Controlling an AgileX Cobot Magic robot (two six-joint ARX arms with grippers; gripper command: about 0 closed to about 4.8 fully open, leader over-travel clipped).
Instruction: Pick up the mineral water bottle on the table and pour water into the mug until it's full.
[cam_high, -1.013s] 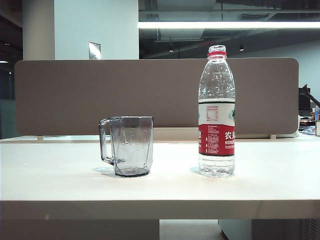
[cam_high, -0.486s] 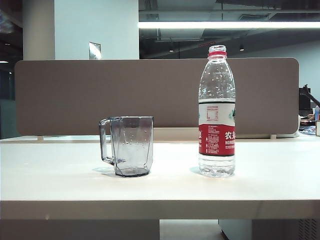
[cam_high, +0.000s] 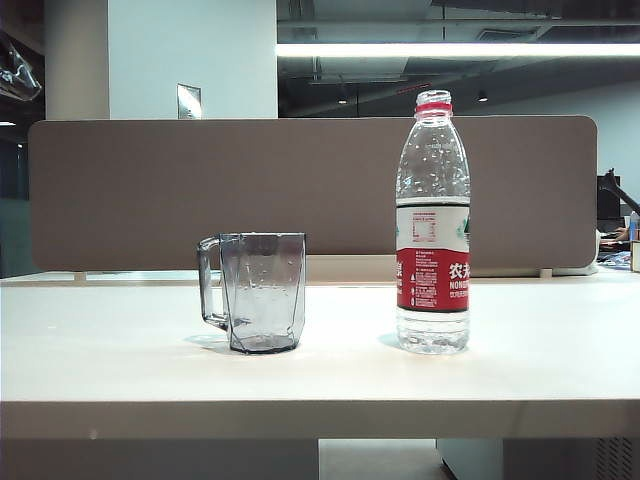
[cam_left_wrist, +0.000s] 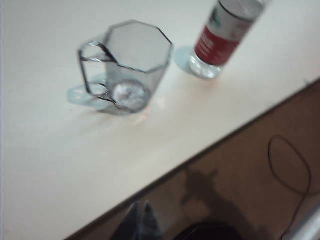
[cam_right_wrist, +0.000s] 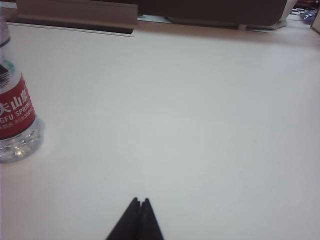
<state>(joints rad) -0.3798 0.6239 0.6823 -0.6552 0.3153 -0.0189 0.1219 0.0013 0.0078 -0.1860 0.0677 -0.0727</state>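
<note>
Off-white worktop (cam_high: 120, 360) carries both task items, nothing picked up yet. The mineral water bottle (cam_high: 433, 225) stands upright right of centre, set back from the front edge, cap apparently off, red neck ring showing; whether water is inside cannot be told for sure, only some clear liquid seems to sit near the base. The mug (cam_high: 262, 291) stands upright just left of centre, well apart from the bottle, handle toward the worktop's left edge; it looks empty apart from droplets on the wall. Left hand (cam_left_wrist: 141, 220) shows in its wrist view as two dark fingertips pressed together, so shut, nothing held; it hangs out beyond the front edge, above the floor, looking down on mug (cam_left_wrist: 131, 65) and bottle (cam_left_wrist: 222, 37). In the exterior view a dark shiny part at the upper left edge may be that arm, too cropped to say. Right hand (cam_right_wrist: 137, 218) has its tips closed together and empty, low over bare worktop (cam_right_wrist: 200, 125) on the right side, bottle (cam_right_wrist: 15, 120) off to one side, not touching. Progress judged: start of task, approach only. Left to do: open a hand, grasp the bottle, lift, tilt over the mug, pour until full.
</note>
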